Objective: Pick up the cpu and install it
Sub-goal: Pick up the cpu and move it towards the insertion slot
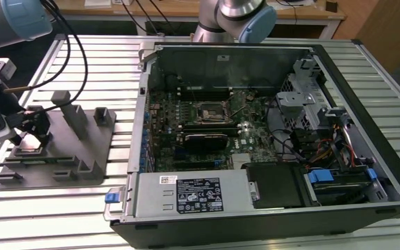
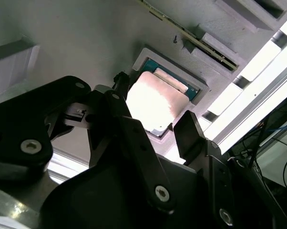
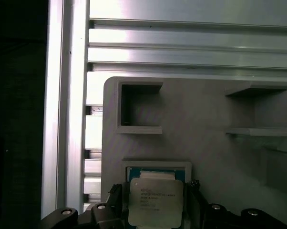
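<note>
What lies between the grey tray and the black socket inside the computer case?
In the exterior view, from tray to socket: a bare strip of slatted table, the computer case's side wall, then motherboard.

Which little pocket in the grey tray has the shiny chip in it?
The framed square pocket under the gripper: the cpu lies in it. A long slot on the tray holds a green memory stick.

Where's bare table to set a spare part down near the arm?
In the exterior view, bare slatted table lies nearer the camera than the grey tray and beyond its far side. The gap between tray and computer case is narrow. The gripper crowds the tray corner around the cpu; the case is packed.
</note>
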